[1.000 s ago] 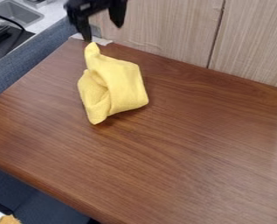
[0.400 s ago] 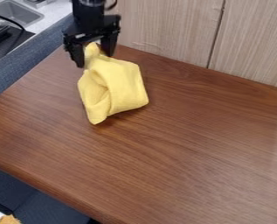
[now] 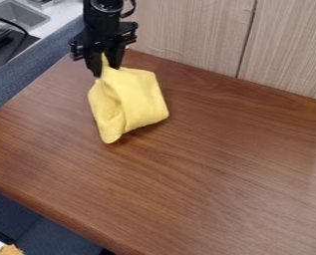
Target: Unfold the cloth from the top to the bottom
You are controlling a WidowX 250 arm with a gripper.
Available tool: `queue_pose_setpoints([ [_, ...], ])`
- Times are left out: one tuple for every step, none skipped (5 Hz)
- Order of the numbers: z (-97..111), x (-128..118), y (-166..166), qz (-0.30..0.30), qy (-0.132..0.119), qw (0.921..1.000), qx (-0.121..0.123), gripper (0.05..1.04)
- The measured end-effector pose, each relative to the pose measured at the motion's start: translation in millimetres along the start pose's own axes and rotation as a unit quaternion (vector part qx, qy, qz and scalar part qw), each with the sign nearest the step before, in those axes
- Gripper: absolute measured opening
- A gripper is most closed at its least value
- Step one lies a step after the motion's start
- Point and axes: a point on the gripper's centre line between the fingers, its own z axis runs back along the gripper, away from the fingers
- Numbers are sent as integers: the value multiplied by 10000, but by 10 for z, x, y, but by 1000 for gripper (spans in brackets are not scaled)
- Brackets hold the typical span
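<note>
- Nearest, the brown wooden worktop (image 3: 207,174) spreads out under a yellow cloth (image 3: 133,99), which lies towards its far edge, bunched and folded, with one pointed end towards the viewer.
- The body of the cloth has shifted only very slightly since a moment ago; its folds look much the same, so the unfolding itself has not really begun.
- At the cloth's far end, a narrow peak of fabric stands up. A moment ago the black gripper (image 3: 105,71) straddled it with a gap on both sides; now that gap has narrowed around it.
- This looks like the grasp the task needs: a hold on the top corner, which would next be lifted and drawn towards the bottom. A shallow pinch could slip, or drag the whole bundle along.
- The jaws point down and are nearly closed, kept apart by the fabric they pinch; they touch nothing else that can be made out.
- Farthest back, pale wood-grain panels (image 3: 187,40) rise behind the worktop.
</note>
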Motion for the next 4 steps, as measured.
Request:
queue_pose_setpoints([
  [10, 26, 12, 57, -22, 10000, 45, 162],
  [26, 32, 1, 53, -8, 10000, 31, 69],
  [103, -74, -113, -200, -12, 9996, -197, 63],
  [340, -381, -250, -811, -101, 9950, -569, 63],
])
